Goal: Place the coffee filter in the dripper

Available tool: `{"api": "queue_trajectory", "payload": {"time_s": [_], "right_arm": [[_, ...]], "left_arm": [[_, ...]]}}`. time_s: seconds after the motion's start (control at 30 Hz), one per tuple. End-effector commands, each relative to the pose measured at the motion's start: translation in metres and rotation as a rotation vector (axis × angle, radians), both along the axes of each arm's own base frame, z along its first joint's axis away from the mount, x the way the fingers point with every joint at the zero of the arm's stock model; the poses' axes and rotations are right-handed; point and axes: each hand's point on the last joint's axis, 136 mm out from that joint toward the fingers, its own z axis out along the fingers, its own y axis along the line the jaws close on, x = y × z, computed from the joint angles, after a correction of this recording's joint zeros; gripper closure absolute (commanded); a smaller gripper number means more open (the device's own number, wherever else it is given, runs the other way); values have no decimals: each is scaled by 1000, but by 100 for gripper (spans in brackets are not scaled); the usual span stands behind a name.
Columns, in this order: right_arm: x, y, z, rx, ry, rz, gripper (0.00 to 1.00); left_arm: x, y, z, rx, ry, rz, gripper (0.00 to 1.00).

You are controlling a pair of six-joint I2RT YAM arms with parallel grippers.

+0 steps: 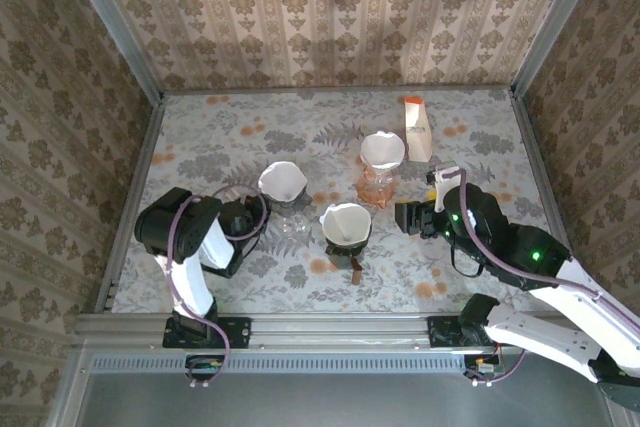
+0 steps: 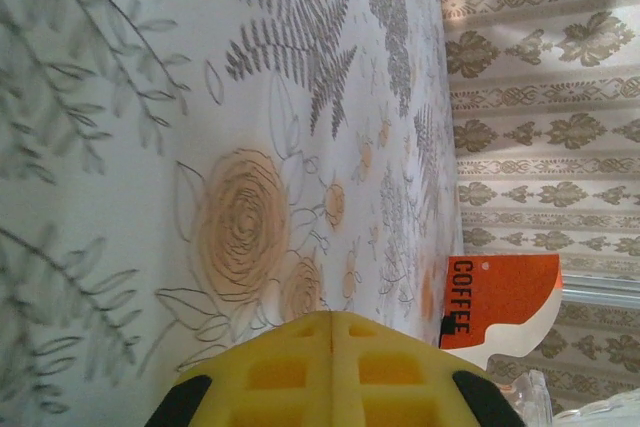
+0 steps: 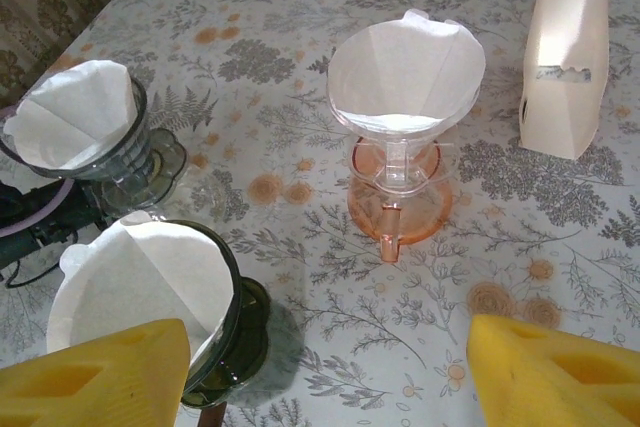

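Three drippers stand mid-table, each with a white paper filter sitting in it: a pink one (image 1: 382, 183) (image 3: 397, 209) with filter (image 3: 405, 72), a dark one (image 1: 346, 237) (image 3: 235, 332) with filter (image 3: 140, 277), and a grey glass one (image 1: 285, 209) (image 3: 135, 162) with filter (image 3: 75, 112). My right gripper (image 1: 408, 217) (image 3: 325, 387) is open and empty, just right of the dark dripper. My left gripper (image 1: 245, 219) (image 2: 333, 322) is shut with nothing in it, low beside the grey dripper.
A white and orange coffee filter box (image 1: 417, 127) (image 3: 565, 57) (image 2: 500, 302) stands at the back right. The floral tablecloth (image 1: 480, 147) is bounded by patterned walls and a metal rail (image 1: 330, 325) at the near edge.
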Motion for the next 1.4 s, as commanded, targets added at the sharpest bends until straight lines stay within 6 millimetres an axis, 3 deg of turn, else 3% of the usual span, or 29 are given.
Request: {"api": "queue_trajectory", "payload": {"time_s": [0.0, 0.13, 0.47, 0.6, 0.77, 0.9, 0.97, 1.13, 1.17, 1.2, 1.37], "right_arm": [[-1, -11, -9, -36, 9, -34, 25], [-2, -11, -12, -30, 19, -36, 25], [1, -10, -10, -24, 10, -43, 24], [2, -11, -8, -21, 3, -52, 24], [3, -10, -8, -15, 2, -54, 24], [3, -10, -8, -10, 2, -58, 24], [4, -11, -8, -7, -1, -62, 24], [4, -18, -6, -13, -21, -88, 19], [4, -20, -5, -17, -28, -95, 17], [5, -22, -5, -21, -34, -102, 10], [7, -32, -2, -22, -74, -145, 0]], "left_arm": [[-6, -6, -33, 58, 104, 5, 100], [-8, -3, -32, 60, 104, 23, 100], [-18, 54, -13, 68, 71, 119, 100], [-19, 67, 0, 83, 61, 108, 100], [-19, 75, 34, 237, 56, 55, 100], [-24, 94, 93, 473, -22, 44, 100], [-26, 104, 113, 569, -42, 35, 91], [-28, 129, 142, 850, -34, -3, 51], [-27, 132, 148, 889, -41, -5, 35], [-27, 136, 153, 933, -40, -7, 1], [-12, 145, 167, 1060, -81, -3, 0]]}}
